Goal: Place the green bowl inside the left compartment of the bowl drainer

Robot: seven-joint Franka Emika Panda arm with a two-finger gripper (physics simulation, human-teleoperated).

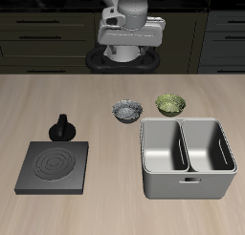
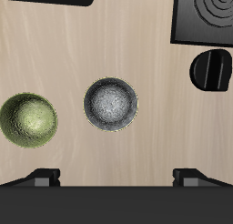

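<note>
Nothing is done yet: the green bowl (image 1: 169, 104) sits on the worktop (image 1: 105, 205), just behind the bowl drainer (image 1: 188, 181), beside the grey speckled bowl (image 1: 125, 111). Both wells of the drainer look empty. Grasp, lift and drop into the left compartment all remain, by my reading.

Sweeping the exterior view left to right: the black square plate (image 1: 55, 166) with its rings, a small black knobbed object (image 1: 63, 127) behind it, then the speckled bowl, the green bowl, and the grey two-well tub in front of them. The arm hangs high at the back, well apart from everything.

The wrist view adds what the exterior misses: the claw (image 2: 116, 178) with fingertips spread wide, nothing between them, so it stands open and empty. It also shows the green bowl (image 2: 29, 119) from above, with the speckled bowl (image 2: 112, 104) just beside it. The ribbing inside is hard to make out here. The drainer's dark edge is at the top left of this view; only the exterior camera shows it whole.
</note>
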